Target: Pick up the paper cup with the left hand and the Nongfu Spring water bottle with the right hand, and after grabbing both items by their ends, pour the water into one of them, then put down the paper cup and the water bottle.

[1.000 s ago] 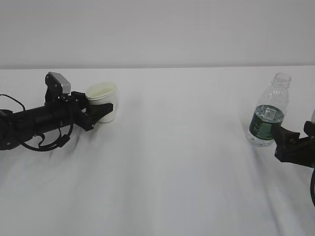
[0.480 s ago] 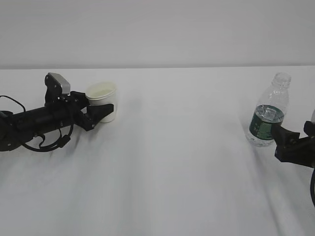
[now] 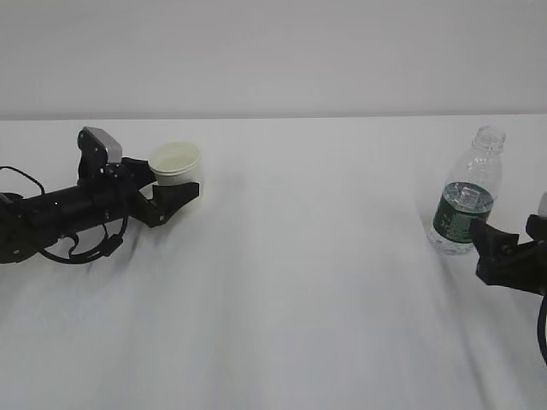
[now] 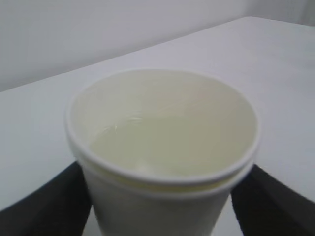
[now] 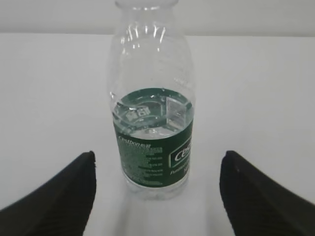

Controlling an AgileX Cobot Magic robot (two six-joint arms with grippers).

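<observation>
Cream paper cup [image 4: 162, 162] holds water; both claws open, gripping nothing.

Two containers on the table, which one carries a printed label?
The C'estbon water bottle, by the right gripper: dark green band round its clear body. The paper cup is plain off-white.

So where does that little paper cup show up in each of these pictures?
Exterior view: paper cup at upper left, by the left tool.
Left wrist view: paper cup fills the centre.
Right wrist view: not in it.
Shared landmark: the white table.
</observation>
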